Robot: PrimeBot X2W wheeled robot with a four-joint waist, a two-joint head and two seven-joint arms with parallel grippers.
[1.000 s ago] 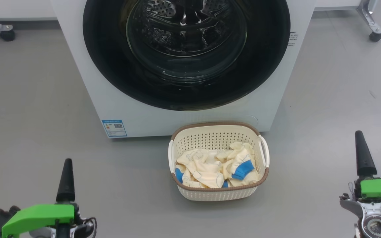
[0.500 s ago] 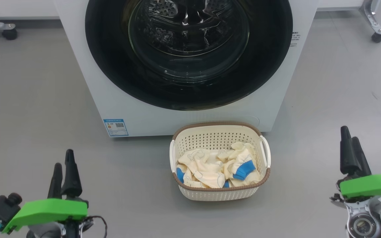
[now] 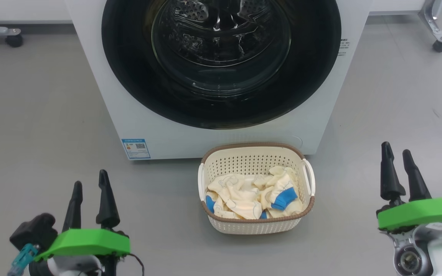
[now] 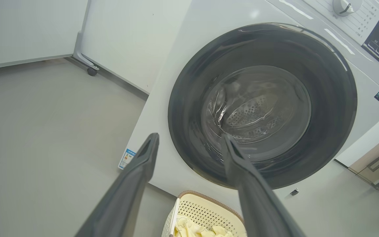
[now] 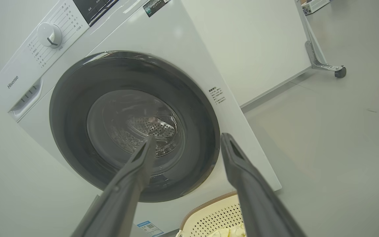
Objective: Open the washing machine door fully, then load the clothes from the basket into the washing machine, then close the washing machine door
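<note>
The white washing machine stands ahead with its round black-rimmed door closed flush against the front; the steel drum shows through the glass. Right in front of it on the floor sits the cream basket, holding pale yellow clothes with blue cuffs. My left gripper is open at the lower left, well left of the basket. My right gripper is open at the lower right, well right of it. Both wrist views look up at the door past empty open fingers.
Grey floor surrounds the machine. Caster legs of white panels stand at the far left and far right. A control knob and a dark display sit on the machine's top panel.
Both grippers have turned about their wrists, so each now shows two separate fingers instead of one. The left gripper has shifted right and up, the right one slightly left.
</note>
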